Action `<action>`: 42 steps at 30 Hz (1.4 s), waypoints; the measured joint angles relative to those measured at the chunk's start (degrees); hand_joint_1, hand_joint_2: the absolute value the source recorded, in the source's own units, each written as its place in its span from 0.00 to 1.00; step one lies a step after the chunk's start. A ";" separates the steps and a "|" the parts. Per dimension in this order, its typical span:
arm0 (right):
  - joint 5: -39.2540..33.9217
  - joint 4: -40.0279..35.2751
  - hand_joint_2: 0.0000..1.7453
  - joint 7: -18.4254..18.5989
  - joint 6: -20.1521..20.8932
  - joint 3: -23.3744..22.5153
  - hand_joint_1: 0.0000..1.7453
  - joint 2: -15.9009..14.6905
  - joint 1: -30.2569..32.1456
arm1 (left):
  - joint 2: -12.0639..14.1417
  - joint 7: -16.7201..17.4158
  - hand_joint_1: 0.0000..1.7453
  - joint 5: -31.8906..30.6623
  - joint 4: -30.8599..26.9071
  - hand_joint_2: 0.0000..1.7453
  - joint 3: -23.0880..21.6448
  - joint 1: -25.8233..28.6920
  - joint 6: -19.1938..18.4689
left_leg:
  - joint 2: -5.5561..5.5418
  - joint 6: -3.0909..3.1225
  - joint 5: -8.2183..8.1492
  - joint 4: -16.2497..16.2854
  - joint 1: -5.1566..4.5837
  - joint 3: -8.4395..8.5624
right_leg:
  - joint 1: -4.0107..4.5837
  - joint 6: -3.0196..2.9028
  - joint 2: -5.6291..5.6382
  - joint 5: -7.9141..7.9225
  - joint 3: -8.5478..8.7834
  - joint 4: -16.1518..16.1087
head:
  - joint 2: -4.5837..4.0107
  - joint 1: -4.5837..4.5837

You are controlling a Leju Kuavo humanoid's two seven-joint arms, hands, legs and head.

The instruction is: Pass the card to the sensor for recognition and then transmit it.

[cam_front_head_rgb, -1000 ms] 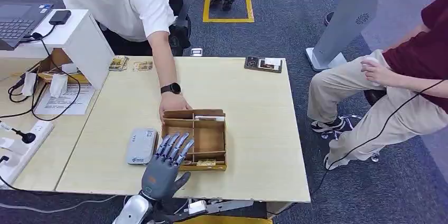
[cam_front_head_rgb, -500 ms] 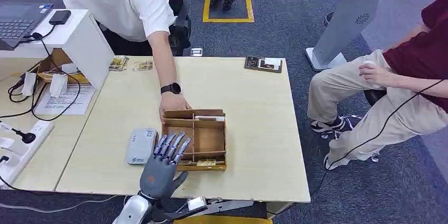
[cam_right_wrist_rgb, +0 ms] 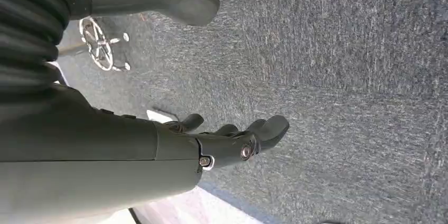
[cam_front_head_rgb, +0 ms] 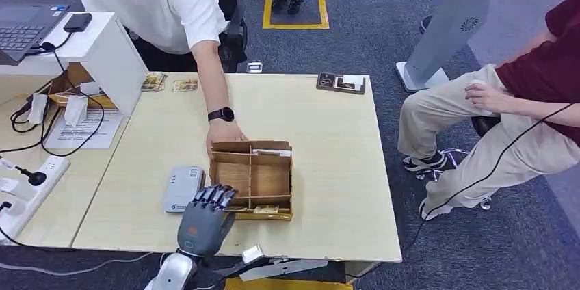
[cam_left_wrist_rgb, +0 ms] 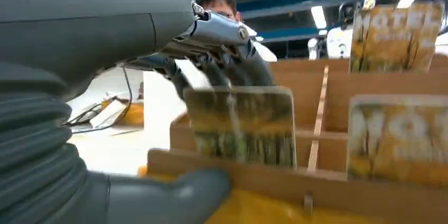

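Since a second ago, your left hand [cam_front_head_rgb: 203, 218] has been pulling back toward the near edge of the surface [cam_front_head_rgb: 335, 167], and its fingers [cam_front_head_rgb: 213, 196], spread over the box [cam_front_head_rgb: 252, 179] before, are now curling down at the box's near-left corner. In the left wrist view those fingers [cam_left_wrist_rgb: 222, 68] are bending over the top edge of a card [cam_left_wrist_rgb: 240, 125] standing in the near compartment, with the thumb [cam_left_wrist_rgb: 174, 197] lying low against the front wall; you cannot tell whether the card is actually being pinched, since the picture is blurring there. A second card [cam_left_wrist_rgb: 396, 139] is standing just beside it in the same row, and a third [cam_left_wrist_rgb: 399, 36] is sitting further back in the box.

Your right hand [cam_right_wrist_rgb: 232, 142] is hanging at your side over the grey carpet [cam_right_wrist_rgb: 343, 76], fingers [cam_right_wrist_rgb: 272, 126] loosely curled and holding nothing.

Just left of the box, the grey sensor [cam_front_head_rgb: 182, 188] is lying flat on the surface, close beside your left hand. A person in a white shirt [cam_front_head_rgb: 161, 3] is leaning in from the far side, resting a hand [cam_front_head_rgb: 224, 134] on the box's far-left corner. Another person [cam_front_head_rgb: 520, 98] is sitting to the right, well apart from the surface. A dark phone [cam_front_head_rgb: 340, 83] is lying at the far edge.
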 joint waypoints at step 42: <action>-0.66 0.04 1.00 -0.15 -0.07 0.15 0.00 0.02 0.01 | -1.42 -17.41 1.00 11.19 2.69 1.00 1.99 -1.28 0.37 | -0.08 0.02 0.02 0.00 -0.02 0.03 | -0.01 0.00 -0.12 0.00 0.11 -0.01 | 0.00 0.00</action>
